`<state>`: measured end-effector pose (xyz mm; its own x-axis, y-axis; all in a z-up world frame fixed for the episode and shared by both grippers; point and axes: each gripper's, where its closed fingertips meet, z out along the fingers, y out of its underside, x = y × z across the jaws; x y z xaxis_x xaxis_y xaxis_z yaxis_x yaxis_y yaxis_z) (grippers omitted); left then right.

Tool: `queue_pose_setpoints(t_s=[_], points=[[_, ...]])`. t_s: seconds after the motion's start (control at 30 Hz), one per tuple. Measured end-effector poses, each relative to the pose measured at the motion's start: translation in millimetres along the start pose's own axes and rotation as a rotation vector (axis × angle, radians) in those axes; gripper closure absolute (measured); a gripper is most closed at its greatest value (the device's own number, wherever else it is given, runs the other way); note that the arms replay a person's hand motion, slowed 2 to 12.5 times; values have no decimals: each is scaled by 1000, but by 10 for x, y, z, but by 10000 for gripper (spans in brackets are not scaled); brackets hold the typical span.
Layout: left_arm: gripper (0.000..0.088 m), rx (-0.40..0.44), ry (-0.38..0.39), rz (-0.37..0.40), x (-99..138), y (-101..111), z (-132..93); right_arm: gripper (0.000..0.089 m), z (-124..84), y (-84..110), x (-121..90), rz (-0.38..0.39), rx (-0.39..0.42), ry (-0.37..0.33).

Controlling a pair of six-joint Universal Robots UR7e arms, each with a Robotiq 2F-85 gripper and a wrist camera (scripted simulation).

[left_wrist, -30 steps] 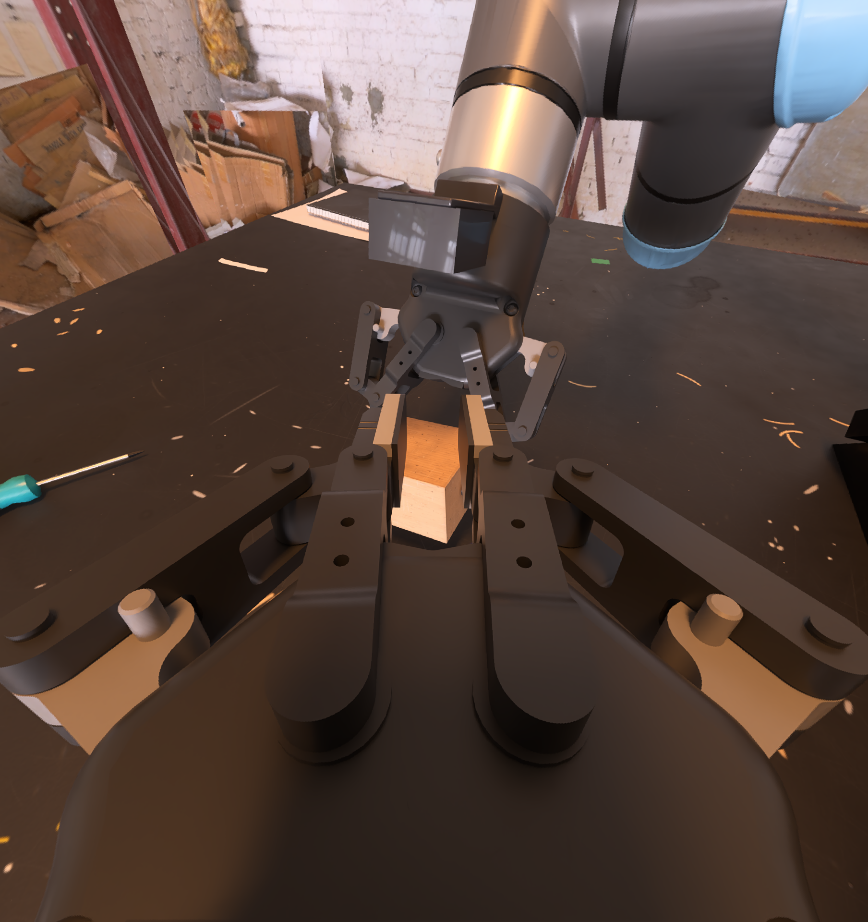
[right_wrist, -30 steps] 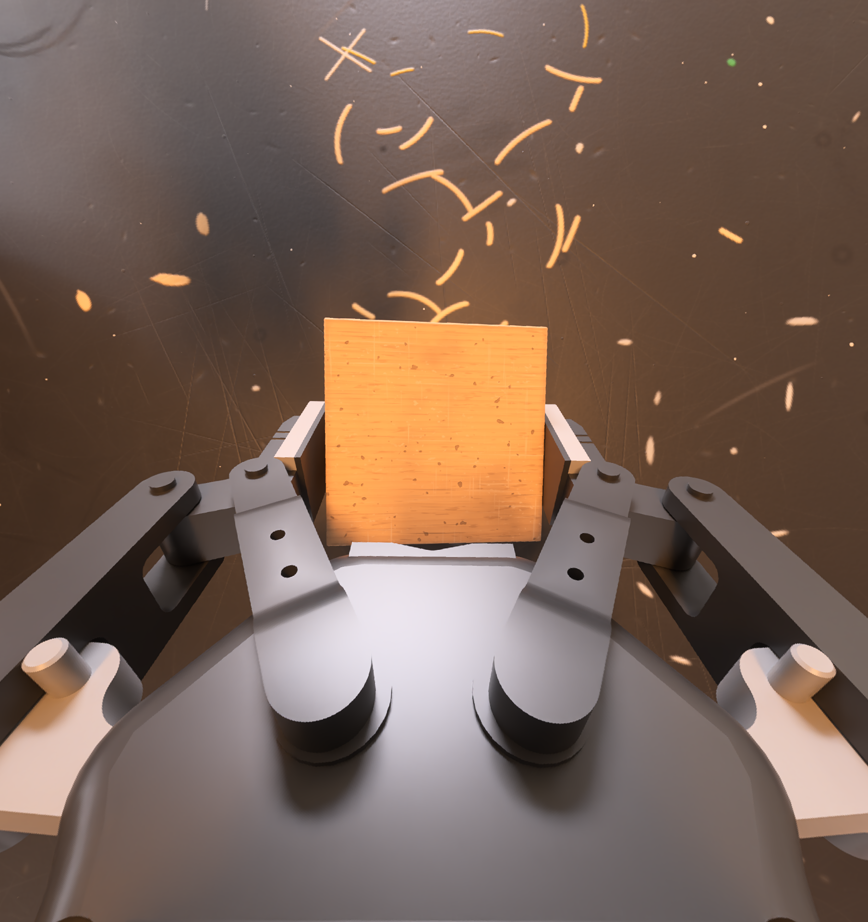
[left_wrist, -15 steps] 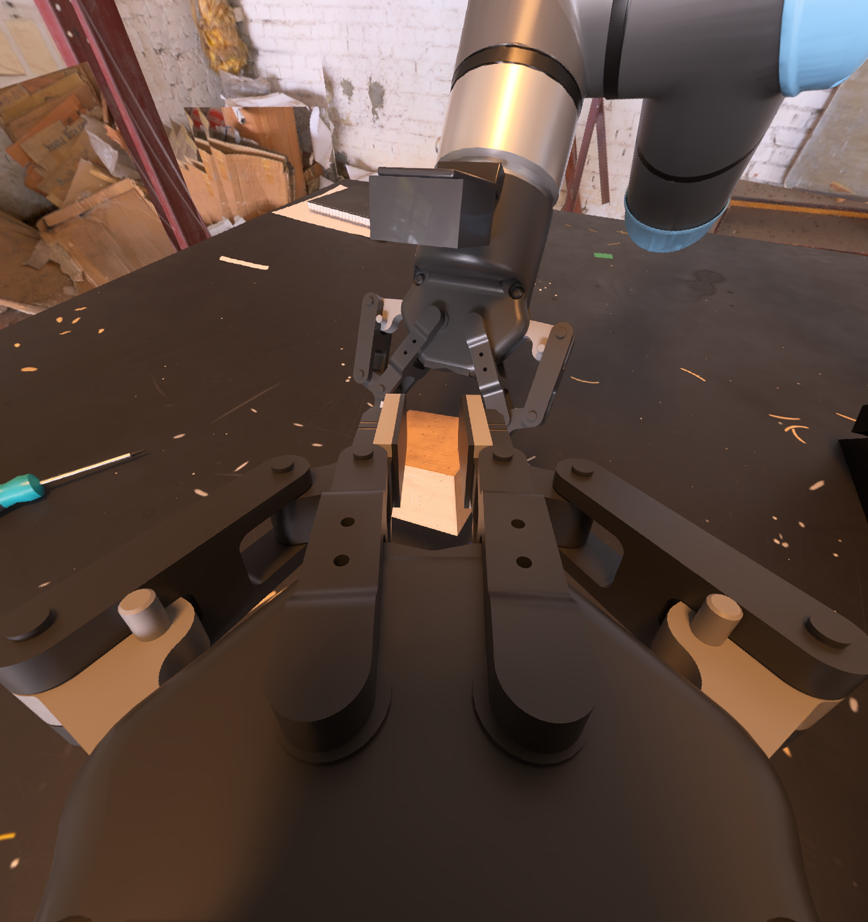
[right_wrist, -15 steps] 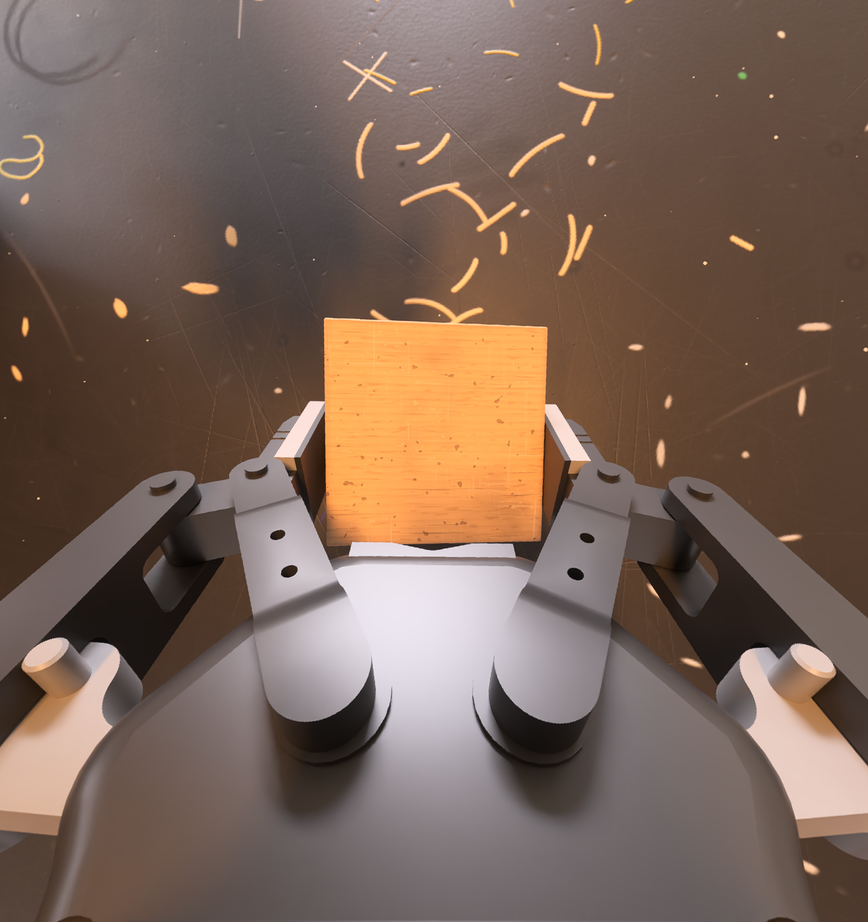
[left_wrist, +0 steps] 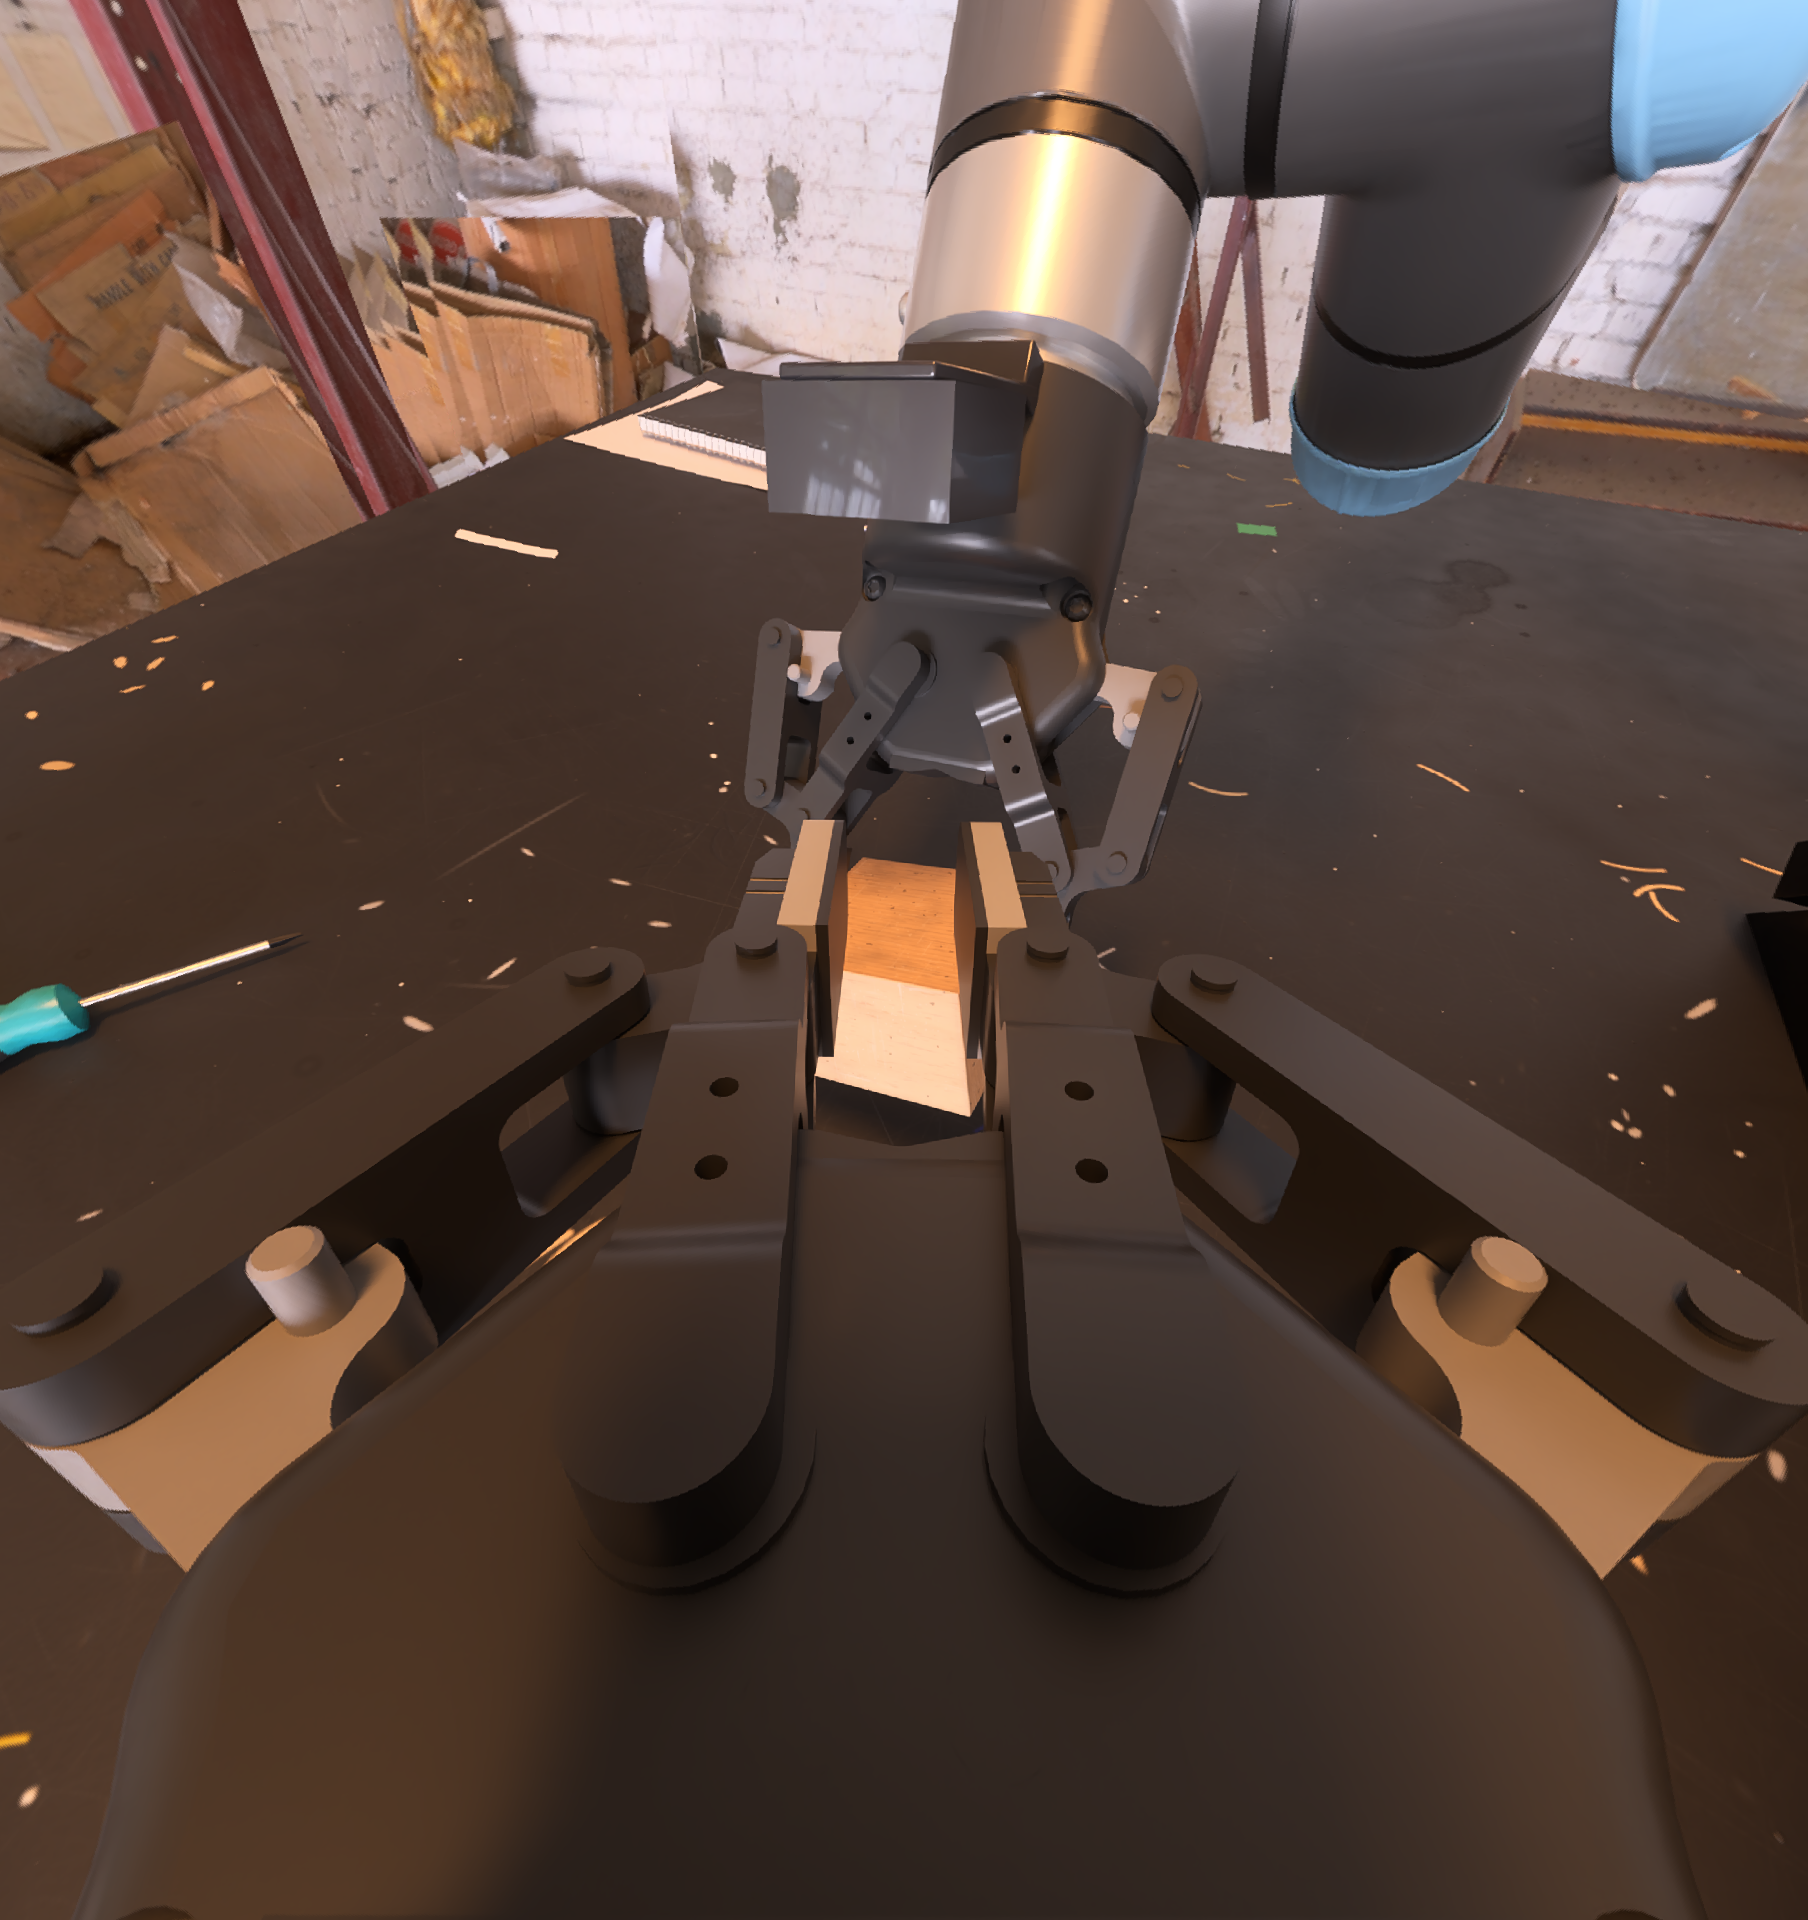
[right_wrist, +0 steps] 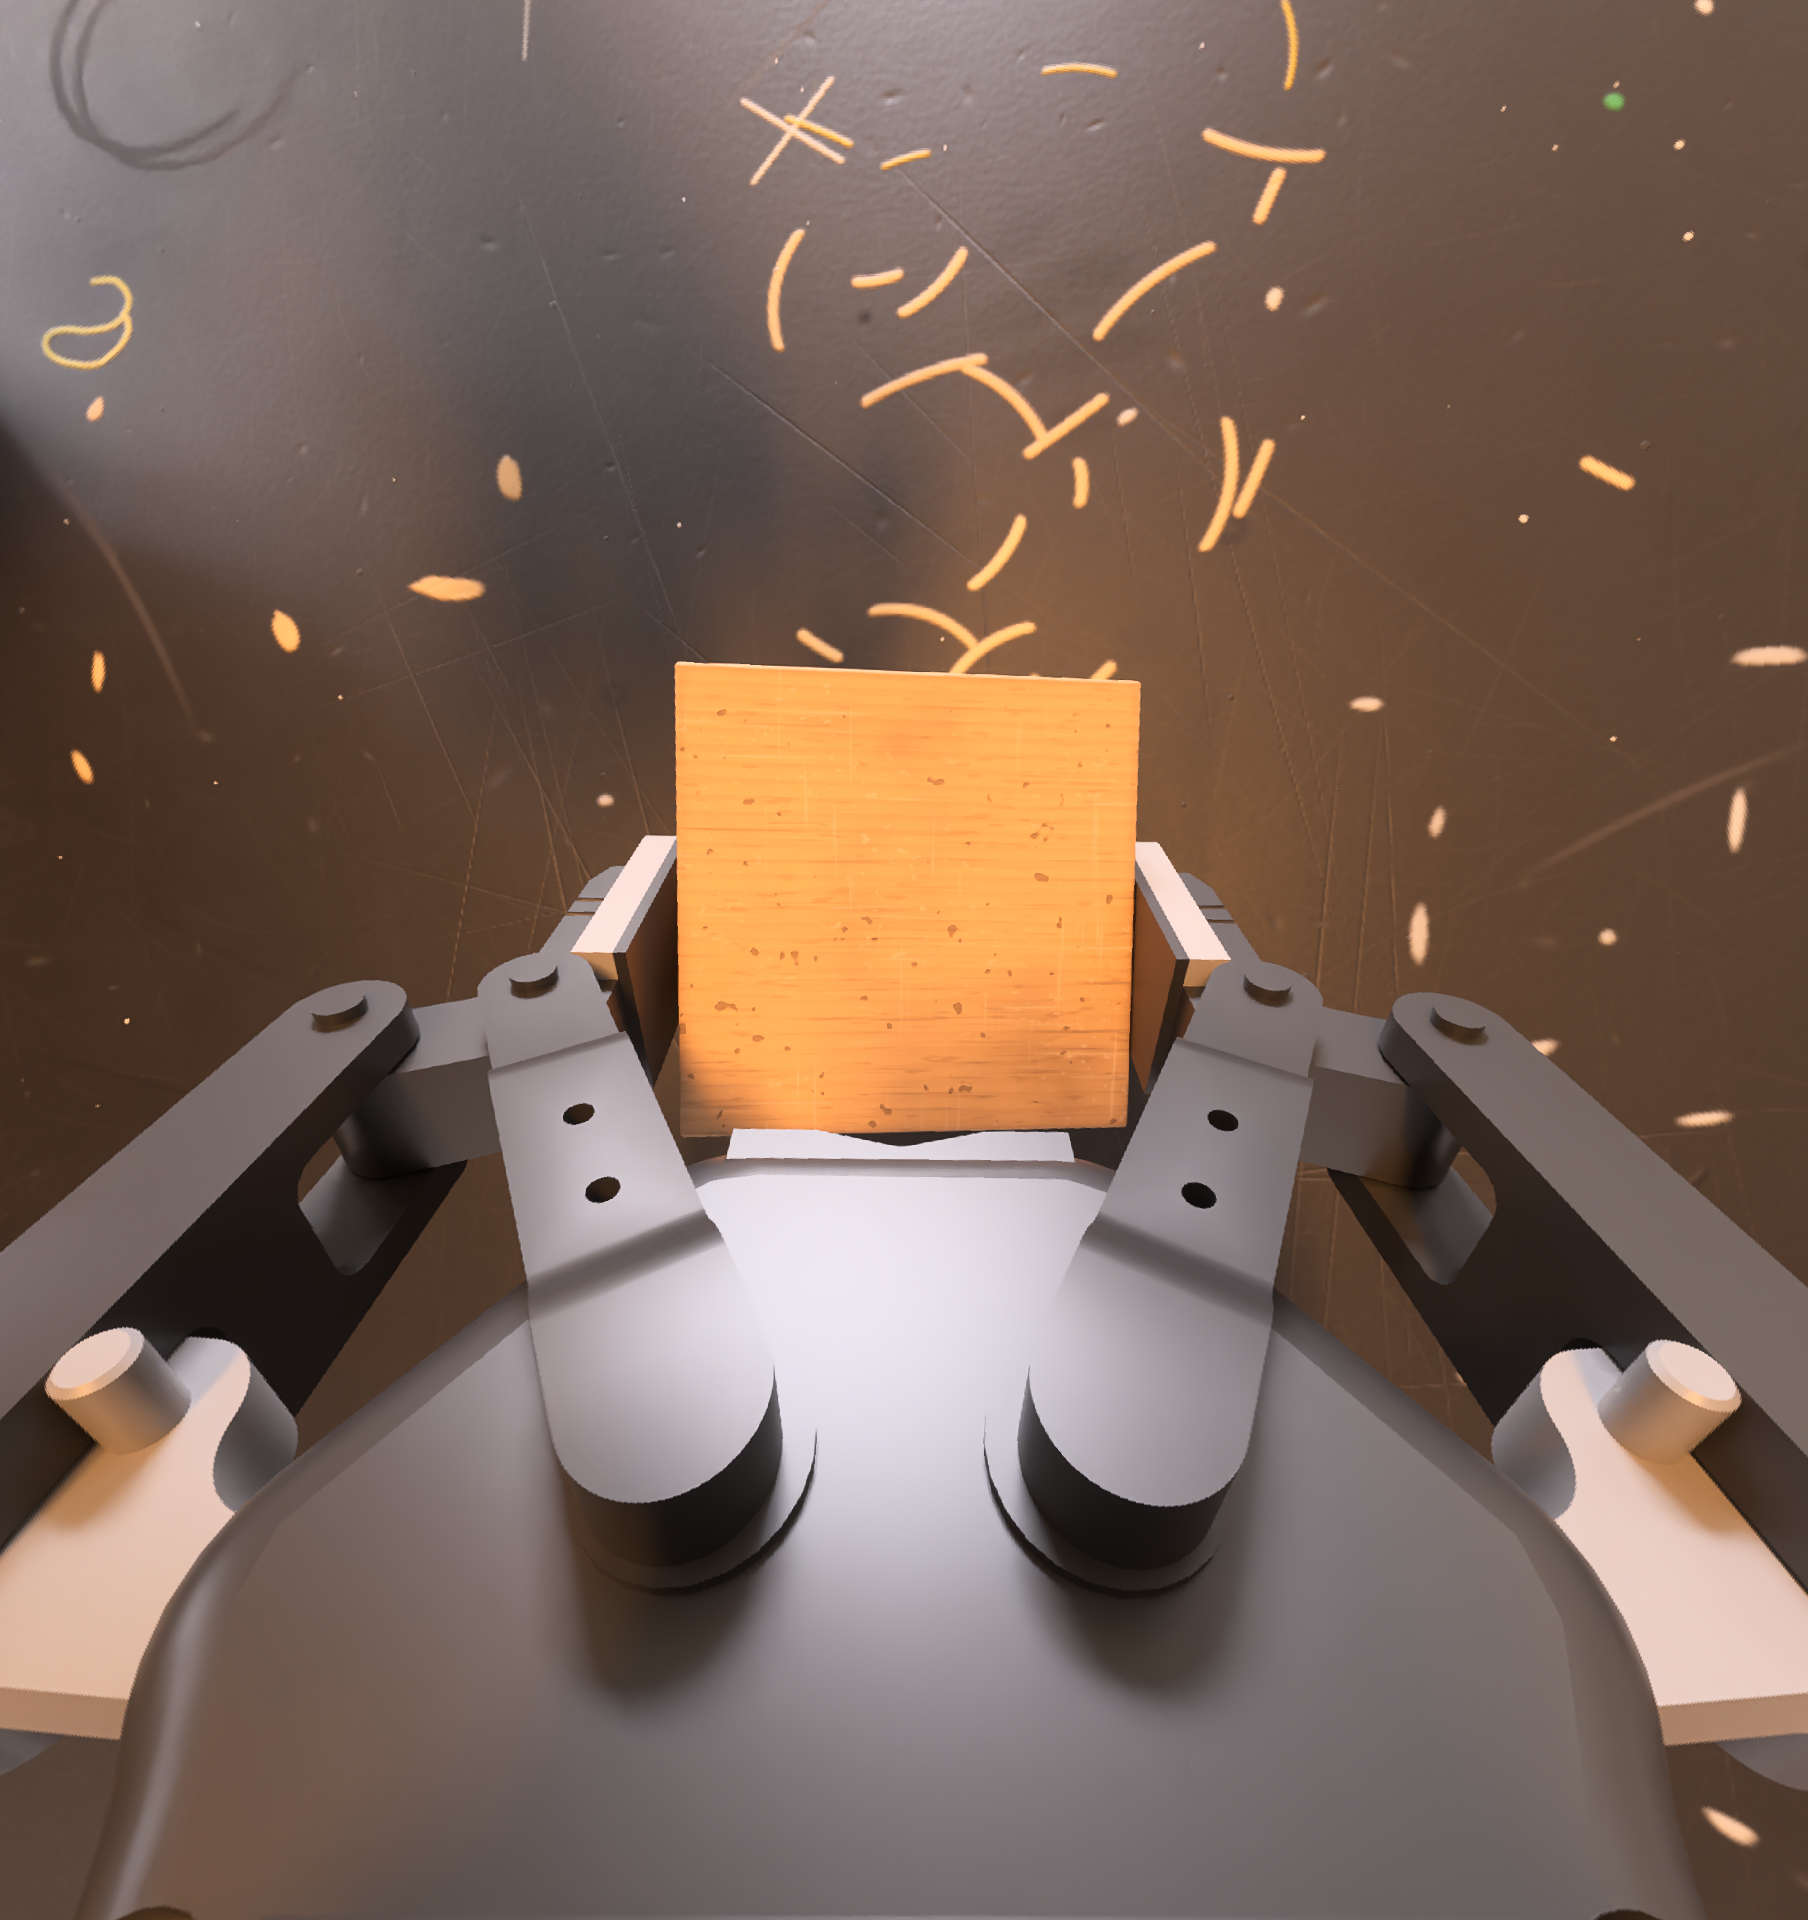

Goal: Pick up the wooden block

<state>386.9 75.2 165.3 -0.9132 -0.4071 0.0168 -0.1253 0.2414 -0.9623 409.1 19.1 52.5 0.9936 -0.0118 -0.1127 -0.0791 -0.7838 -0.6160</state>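
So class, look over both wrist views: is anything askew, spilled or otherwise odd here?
Yes: pale shavings litter the dark table. The right gripper clamps the wooden block, and the left gripper is not holding it.

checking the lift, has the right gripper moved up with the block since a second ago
No. The right gripper, shut on the wooden block, has not risen: the table's orange marks have not shrunk or drawn inward.

Left wrist cam looks low across worktop (left_wrist: 360, 727). Right wrist cam faces straight down, close. Both share wooden block (right_wrist: 905, 899).
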Motion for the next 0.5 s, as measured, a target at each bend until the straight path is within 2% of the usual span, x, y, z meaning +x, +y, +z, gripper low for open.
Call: queue_pose_setpoints(t_s=[0.5], points=[[692, -9, 1, 6, 9, 16, 13, 225, 46, 147, -49, -21, -90, -18]])
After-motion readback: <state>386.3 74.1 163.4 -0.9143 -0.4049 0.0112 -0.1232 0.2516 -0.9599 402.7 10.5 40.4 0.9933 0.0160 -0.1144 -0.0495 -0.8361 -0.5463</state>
